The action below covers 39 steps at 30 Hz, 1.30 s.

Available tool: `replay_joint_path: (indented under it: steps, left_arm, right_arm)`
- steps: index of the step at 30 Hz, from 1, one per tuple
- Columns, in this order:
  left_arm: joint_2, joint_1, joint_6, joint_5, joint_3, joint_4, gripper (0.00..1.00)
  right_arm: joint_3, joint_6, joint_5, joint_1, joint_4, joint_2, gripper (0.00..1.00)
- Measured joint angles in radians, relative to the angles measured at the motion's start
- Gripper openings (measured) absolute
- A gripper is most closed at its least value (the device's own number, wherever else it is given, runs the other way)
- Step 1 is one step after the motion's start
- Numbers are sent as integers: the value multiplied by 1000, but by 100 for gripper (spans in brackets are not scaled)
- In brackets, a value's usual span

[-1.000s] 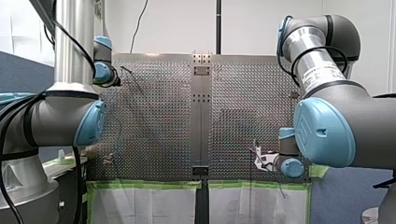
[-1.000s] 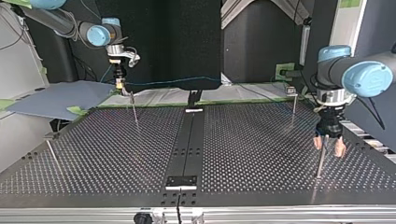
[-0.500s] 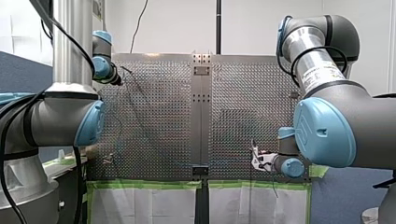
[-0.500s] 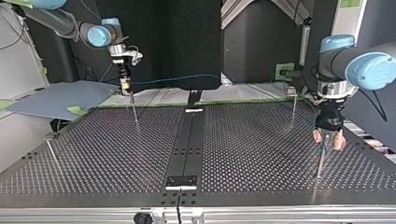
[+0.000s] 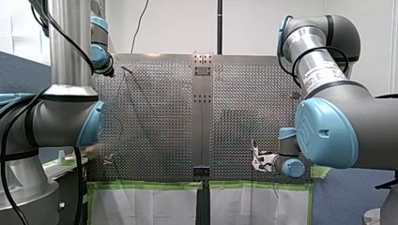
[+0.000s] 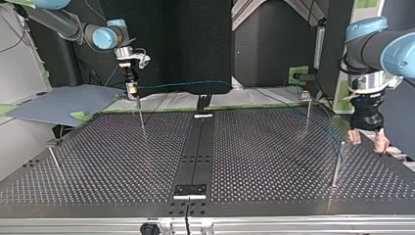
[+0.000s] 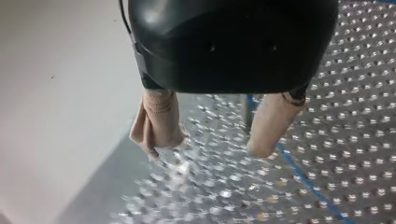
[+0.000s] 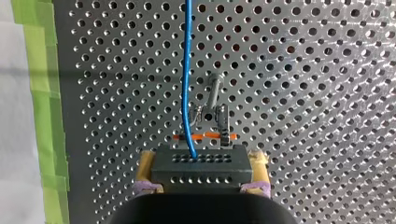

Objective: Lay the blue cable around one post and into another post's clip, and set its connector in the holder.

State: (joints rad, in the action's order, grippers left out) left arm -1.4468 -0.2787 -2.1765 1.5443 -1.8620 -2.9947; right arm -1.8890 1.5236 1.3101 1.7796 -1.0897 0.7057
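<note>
In the top view my right gripper hangs over a thin post at the far left. It is shut on the black connector, gripped between yellow-padded fingers. The blue cable leaves the connector, crosses the back of the table and drops past the near right post. A clip-topped post stands just ahead of the connector. My left gripper is open with beige pads and holds nothing. It hangs beside that near right post, apart from it. In the left wrist view the cable runs under my left gripper.
A dark centre rail splits the perforated table, with a small black block at its near end. More thin posts stand at the far right and the near left. Green tape edges the plate.
My left gripper has left the near right post, rising and moving toward the top view's right. My right gripper has shifted slightly right with the connector.
</note>
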Motion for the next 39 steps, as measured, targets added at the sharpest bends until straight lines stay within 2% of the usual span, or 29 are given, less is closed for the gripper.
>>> replay_joint_path:
  steps: [8,13,17,23,31,39]
  left_arm:
    - [76,8,82,82,61,-82,100]
    - [98,22,134,132,101,-133,100]
    - [104,30,175,149,109,-175,100]
    - [105,34,233,151,111,-233,100]
    - [106,80,313,91,113,-313,100]
    - [108,92,393,73,113,-394,100]
  right_arm:
    - [8,0,2,6,12,0,0]
    - [14,0,2,7,21,0,0]
    - [15,0,2,7,23,0,0]
    - [15,0,6,7,23,-1,0]
    - [15,0,6,7,20,-1,0]
    - [19,0,6,7,20,-1,0]
